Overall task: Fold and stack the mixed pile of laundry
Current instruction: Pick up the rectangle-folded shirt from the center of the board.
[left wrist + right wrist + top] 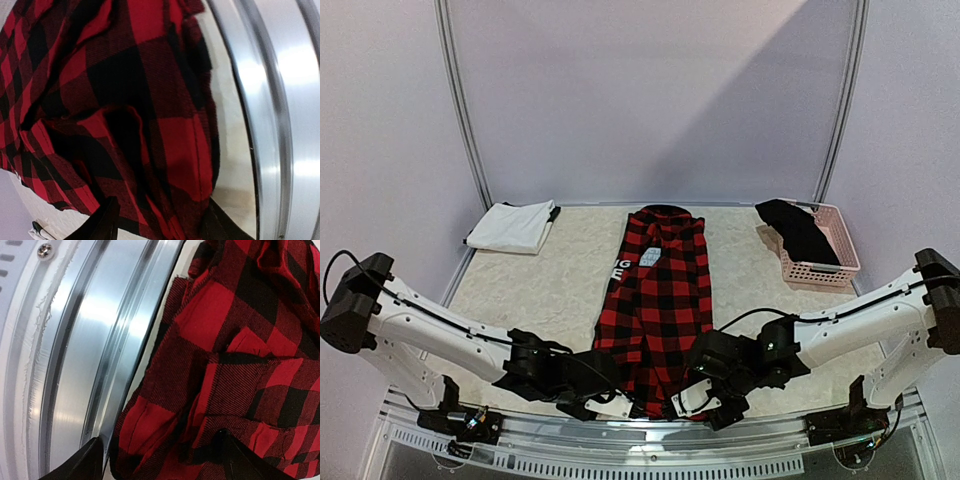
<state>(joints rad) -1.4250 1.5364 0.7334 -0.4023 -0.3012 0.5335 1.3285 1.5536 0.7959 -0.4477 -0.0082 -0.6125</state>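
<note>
Both arms reached low and inward to the near hem of the shirt. The left gripper straddled bunched hem, its grip unclear. The right gripper stood spread around the hem, released. Beyond, left of the shirt, lay a white cloth; right, a dark garment in a basket.

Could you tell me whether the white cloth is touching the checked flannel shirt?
Apart. The top view shows bare table between the white cloth at far left and the flannel shirt in the middle.

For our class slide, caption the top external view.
Left end effector and right end effector at near hem of checked shirt; white cloth, pink basket behind.
</note>
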